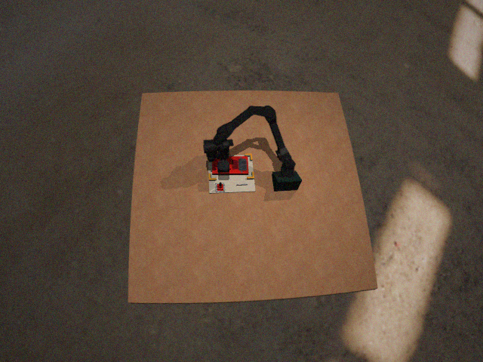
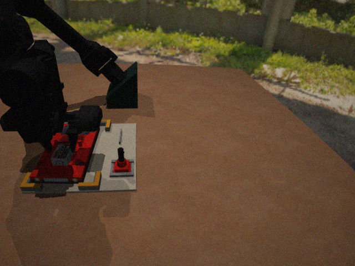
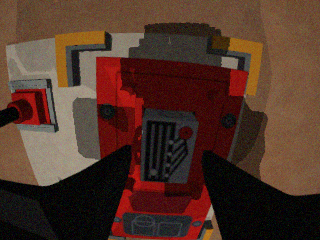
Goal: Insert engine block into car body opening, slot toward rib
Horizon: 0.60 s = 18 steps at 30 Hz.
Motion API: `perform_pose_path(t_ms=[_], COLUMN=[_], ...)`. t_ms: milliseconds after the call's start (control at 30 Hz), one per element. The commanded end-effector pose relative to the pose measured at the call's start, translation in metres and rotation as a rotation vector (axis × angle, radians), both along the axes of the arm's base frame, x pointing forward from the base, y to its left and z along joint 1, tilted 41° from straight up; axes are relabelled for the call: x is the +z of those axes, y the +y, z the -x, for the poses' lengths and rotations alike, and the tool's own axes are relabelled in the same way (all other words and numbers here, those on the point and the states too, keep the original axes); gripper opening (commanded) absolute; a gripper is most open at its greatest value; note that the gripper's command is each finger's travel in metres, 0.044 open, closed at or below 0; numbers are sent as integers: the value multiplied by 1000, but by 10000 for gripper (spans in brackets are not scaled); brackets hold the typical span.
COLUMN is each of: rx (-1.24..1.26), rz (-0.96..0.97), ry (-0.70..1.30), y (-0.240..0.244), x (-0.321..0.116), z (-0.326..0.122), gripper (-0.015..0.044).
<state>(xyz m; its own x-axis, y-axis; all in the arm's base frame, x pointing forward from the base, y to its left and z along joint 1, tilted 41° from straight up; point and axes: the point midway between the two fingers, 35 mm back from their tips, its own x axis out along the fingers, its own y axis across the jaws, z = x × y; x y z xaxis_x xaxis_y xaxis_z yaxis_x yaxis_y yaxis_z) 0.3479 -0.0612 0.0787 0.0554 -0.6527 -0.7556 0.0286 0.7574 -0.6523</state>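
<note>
The grey engine block (image 2: 60, 158) (image 3: 167, 145) sits upright in the front part of the red car body (image 2: 82, 153) (image 3: 107, 75), its top standing above the red surface. Its ribbed top with a red round cap faces up. Its slot, the rib and its underside are hidden, so I cannot tell if it is fully down. My gripper (image 2: 61, 151) (image 3: 167, 154) is open around the block, one black finger on each side. In the wrist view gaps show between the fingertips and the block.
The car body is on a white plate (image 1: 234, 185) (image 2: 128, 148) between orange corner brackets (image 2: 89, 185) (image 3: 65, 47). Beside it stand a red base with a black post (image 2: 122, 165) (image 3: 30, 105) in a grey frame and a thin grey rod (image 2: 120, 136).
</note>
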Motion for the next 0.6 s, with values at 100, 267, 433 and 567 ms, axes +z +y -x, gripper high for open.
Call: perform_pose_path(t_ms=[100,267,433,567], rx=[0,0,1,4], rz=[0,0,1,4], ry=[0,0,1,4], y=[0,0,2,10], x=[0,0,2,10], z=[0,0,0,1], gripper=[396,440,440,440])
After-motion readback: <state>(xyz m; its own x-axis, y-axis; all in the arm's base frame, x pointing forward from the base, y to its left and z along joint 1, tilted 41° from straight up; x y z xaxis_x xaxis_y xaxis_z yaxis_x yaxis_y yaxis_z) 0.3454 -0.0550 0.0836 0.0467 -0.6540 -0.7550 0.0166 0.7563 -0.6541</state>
